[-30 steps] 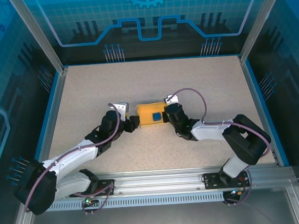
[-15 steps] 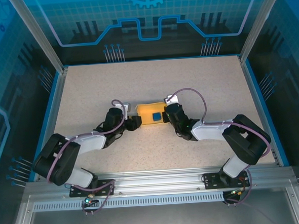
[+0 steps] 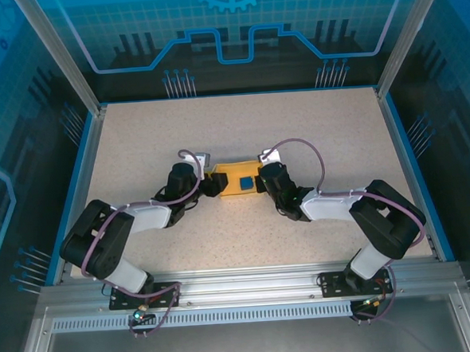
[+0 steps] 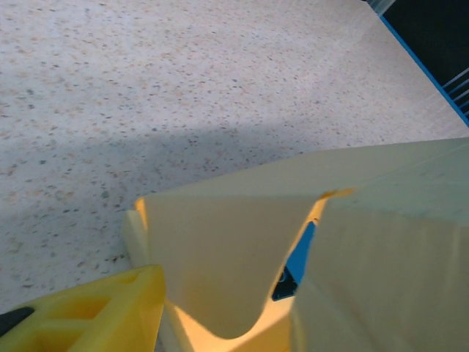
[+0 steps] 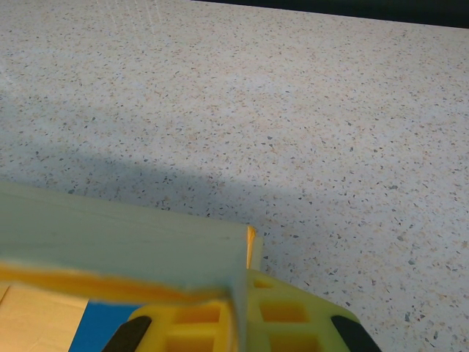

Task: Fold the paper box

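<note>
Working the box [image 3: 233,174] from both ends, near the middle of the table [image 3: 240,128]. It sits partly formed: walls up, top open, a flat blue square patch inside.

Overhead: left tool [image 3: 212,184] is at the box's left end and right tool [image 3: 261,182] at its right end. Both are touching it or just beside it; I can't tell which.

Left wrist: one yellow finger [image 4: 88,312] low left, right against a raised flap [image 4: 220,249] with a scooped edge. How far this tool is open, I cannot tell.

Right wrist: finger [image 5: 286,319] at the bottom, with the end edge of a wall [image 5: 117,246] running down onto it. Whether it is pinched or only resting there, I cannot tell.

Handling, my read:
- Thin card, very light. It bends readily and will keep any crease it gets if crushed.
- Likely to slide on the table when pushed from one side only.
- Best taken by a flap close to its fold line, not the free tip.
- Brace the far end with the other tool and use light pressure.
</note>
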Available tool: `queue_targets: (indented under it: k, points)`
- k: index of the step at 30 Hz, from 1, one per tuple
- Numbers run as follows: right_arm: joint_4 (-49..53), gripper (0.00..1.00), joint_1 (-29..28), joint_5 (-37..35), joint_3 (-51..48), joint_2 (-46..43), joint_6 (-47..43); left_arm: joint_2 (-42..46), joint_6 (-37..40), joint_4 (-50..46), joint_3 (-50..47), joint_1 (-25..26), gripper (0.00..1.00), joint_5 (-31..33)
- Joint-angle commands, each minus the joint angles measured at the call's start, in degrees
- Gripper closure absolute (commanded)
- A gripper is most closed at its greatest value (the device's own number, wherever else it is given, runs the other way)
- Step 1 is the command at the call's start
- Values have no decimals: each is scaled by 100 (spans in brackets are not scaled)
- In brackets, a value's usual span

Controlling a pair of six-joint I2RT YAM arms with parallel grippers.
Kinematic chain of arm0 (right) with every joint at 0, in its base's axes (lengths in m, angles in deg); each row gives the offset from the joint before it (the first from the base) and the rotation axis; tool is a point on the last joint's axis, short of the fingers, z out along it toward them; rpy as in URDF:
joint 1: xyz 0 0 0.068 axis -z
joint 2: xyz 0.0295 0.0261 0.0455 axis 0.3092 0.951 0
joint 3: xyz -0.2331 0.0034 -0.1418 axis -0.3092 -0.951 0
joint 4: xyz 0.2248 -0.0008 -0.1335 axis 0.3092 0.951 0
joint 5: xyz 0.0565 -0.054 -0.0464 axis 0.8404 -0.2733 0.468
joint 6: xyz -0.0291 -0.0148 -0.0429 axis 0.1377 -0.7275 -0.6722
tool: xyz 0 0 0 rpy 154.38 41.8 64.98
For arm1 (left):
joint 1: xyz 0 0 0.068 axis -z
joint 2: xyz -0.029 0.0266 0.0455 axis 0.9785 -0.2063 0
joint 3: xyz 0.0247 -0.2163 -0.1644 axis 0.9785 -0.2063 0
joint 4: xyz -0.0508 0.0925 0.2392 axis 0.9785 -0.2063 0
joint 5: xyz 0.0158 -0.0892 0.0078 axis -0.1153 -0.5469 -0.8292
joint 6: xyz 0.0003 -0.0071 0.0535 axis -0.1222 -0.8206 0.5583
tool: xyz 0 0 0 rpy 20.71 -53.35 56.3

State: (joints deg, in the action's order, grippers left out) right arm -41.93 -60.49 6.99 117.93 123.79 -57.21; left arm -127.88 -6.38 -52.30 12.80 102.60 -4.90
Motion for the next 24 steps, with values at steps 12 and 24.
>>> queue_targets:
  k: [12, 24]
  points:
    - [247, 95, -93, -42, 77, 98, -50, -516, -266, 505, 295, -25, 50, -913]
    - [194, 96, -111, -65, -141, 93, -98, -428, -164, 350, 71, -22, 51, -365]
